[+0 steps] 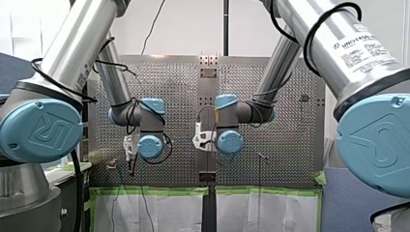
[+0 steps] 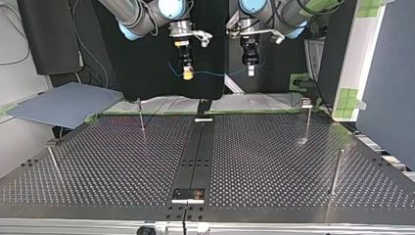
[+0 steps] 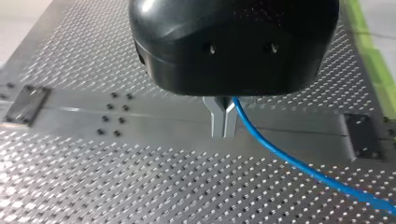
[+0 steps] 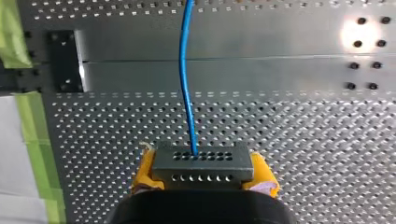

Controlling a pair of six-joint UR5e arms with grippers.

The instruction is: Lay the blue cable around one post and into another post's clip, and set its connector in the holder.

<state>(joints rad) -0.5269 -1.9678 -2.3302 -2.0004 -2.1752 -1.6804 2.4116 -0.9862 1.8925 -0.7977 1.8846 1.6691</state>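
Blue cable (image 3: pixel 280 154) pinched by our left gripper (image 3: pixel 223 122), connector (image 4: pixel 201 162) clamped by our right gripper (image 4: pixel 203 169); we should lower it taut toward the top view's three-o'clock post (image 2: pixel 308 122).

Opposed views across table (image 2: pixel 274 161); wrist cameras close.

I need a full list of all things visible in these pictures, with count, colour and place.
blue cable: one, blue, held up in the air at both ends.
connector: one, grey, on the cable's end.
posts: four, metal, two each side of the middle strip.
dark plates: two, one at each end of that strip.
table: one, perforated, silver.
board: one, grey-blue, beside the table, top view's left.
green tape: strips, along the table's edge.
left gripper: one, black, metal fingers shut on the cable.
right gripper: one, yellow pads, shut on the connector.
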